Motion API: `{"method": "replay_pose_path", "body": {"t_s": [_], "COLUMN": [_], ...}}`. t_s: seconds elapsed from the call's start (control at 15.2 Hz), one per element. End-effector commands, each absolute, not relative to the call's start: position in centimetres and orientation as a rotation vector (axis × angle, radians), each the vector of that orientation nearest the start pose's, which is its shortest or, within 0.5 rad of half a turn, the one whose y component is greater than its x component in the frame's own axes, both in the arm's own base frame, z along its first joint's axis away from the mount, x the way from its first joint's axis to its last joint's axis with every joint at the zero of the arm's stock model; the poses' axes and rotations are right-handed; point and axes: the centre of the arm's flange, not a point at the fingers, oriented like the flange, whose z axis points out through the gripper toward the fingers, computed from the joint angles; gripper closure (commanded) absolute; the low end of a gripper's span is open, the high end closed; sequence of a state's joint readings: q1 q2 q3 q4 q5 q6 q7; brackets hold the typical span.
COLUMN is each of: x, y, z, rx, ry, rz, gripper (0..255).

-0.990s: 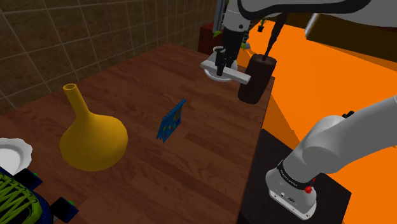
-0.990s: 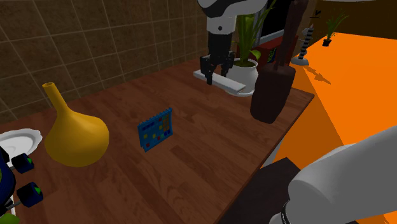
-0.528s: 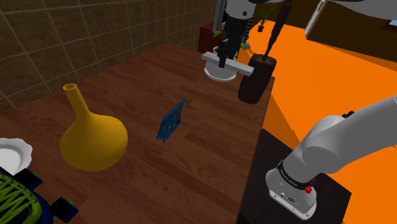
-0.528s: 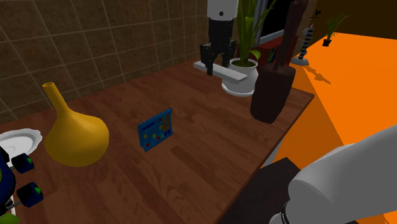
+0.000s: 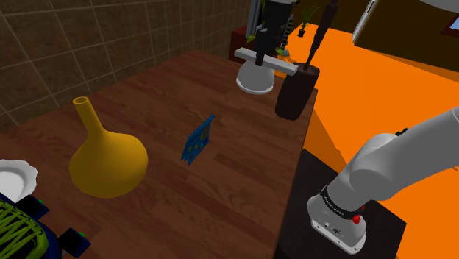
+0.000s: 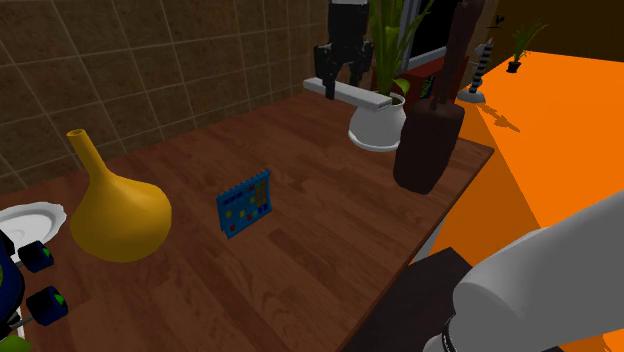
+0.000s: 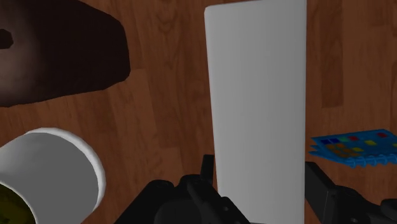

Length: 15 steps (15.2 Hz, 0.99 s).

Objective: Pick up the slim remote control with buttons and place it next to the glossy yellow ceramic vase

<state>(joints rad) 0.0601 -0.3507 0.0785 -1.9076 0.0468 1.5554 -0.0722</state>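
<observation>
Near the top middle of the shoulder view, my end effector [image 5: 262, 53] pinches the remote control [image 5: 285, 67] across its width, holding it clear above the wooden surface [image 5: 221, 199]. Below it sits a white plant pot [image 5: 254, 81], with a tall dark brown vessel [image 5: 293, 96] just beside the pot on the right. A blue card [image 5: 197, 140] with coloured squares stands upright mid-frame, between the pot and the yellow vase [image 5: 107, 158] at the left. The remote lies about level, its long axis running left to right and slightly down the frame. It is drawn as a plain, pale grey, flat slab.
</observation>
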Motion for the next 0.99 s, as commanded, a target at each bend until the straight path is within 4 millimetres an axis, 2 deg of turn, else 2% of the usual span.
{"method": "replay_pose_path", "body": {"t_s": [0.0, 0.59, 0.66, 0.92], "x": [43.3, 43.3, 43.3, 41.7], "y": [7.2, 7.2, 7.2, 12.2], "z": [64.8, 69.6, 69.6, 69.6], "rx": [-3.105, -3.105, -3.105, -3.105], "ry": [-0.322, -0.322, -0.322, -0.322], "rz": [0.005, 0.005, 0.005, 0.005], "gripper": [255, 255, 255, 255]}}
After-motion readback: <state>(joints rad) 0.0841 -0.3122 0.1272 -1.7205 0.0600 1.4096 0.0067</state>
